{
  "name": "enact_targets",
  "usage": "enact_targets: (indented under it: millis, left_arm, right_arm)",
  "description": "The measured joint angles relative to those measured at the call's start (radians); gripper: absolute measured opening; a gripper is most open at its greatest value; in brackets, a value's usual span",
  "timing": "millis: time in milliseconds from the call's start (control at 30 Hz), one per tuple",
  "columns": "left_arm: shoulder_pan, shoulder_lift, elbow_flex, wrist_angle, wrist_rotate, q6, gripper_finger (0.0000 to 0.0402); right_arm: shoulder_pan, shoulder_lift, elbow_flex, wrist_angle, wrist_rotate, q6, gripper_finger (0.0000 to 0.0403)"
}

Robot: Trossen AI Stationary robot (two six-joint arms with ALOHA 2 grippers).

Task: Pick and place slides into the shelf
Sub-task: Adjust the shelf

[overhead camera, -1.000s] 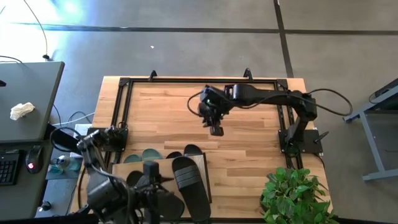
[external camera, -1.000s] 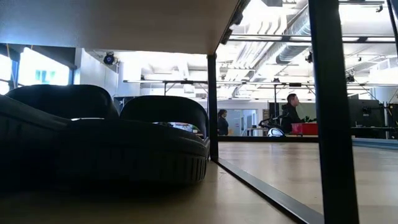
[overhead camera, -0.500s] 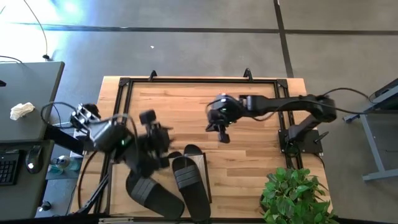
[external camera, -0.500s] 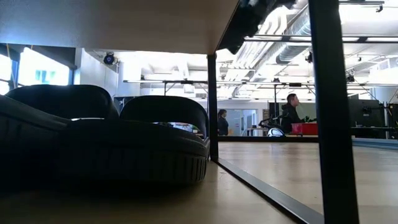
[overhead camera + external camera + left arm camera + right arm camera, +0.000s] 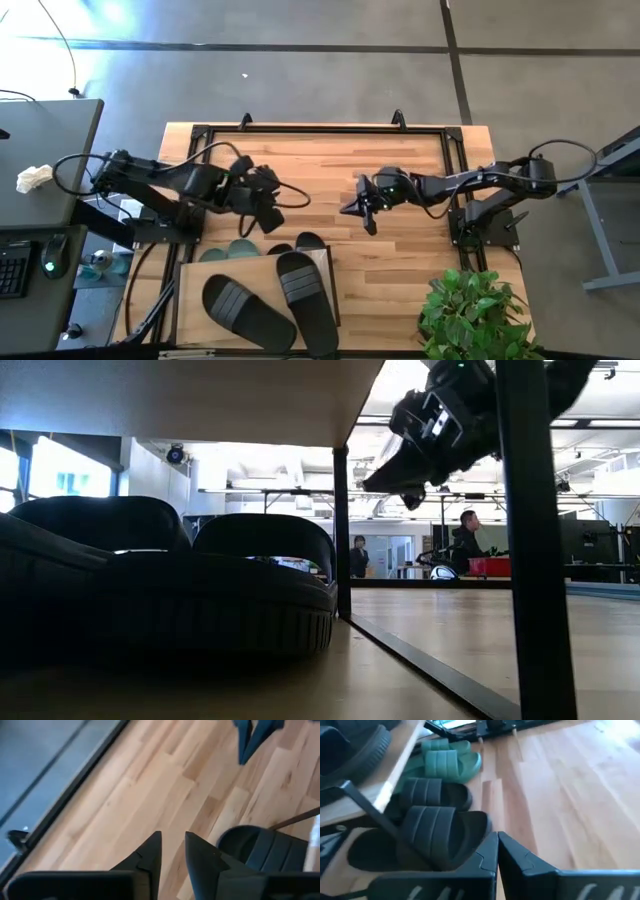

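Now | left hand (image 5: 268, 205) over table, empty | right hand (image 5: 366, 208) closed, empty

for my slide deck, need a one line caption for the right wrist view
Right gripper shut above the tabletop, facing black slides and green slides on the shelf's lower level.

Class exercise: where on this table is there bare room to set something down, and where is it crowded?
Free: the bare wooden tabletop beyond both grippers, inside the dark frame. Crowded: the shelf, two black slides on top, black and green slides underneath.
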Motion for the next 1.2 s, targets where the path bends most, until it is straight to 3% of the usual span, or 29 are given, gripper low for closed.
enact_targets:
  millis: [233, 633, 833, 1200]
  left_arm:
    - [0.056, -0.001, -0.123, 0.147, 0.087, 0.055, 0.0038]
    - [0.054, -0.001, -0.139, 0.195, 0.082, 0.053, 0.0002]
    - [0.054, 0.005, -0.139, 0.197, 0.095, 0.05, 0.0001]
    - [0.054, 0.005, -0.138, 0.193, 0.119, 0.052, 0.0002]
  right_arm:
    - [0.053, 0.052, -0.023, 0.077, 0.037, 0.064, 0.0]
    - [0.113, 0.208, -0.022, 0.281, 0.024, 0.127, 0.0]
    - [0.166, 0.242, 0.033, 0.289, 0.012, 0.133, 0.0]
    - [0.256, 0.245, 0.048, 0.201, 0.105, 0.137, 0.0]
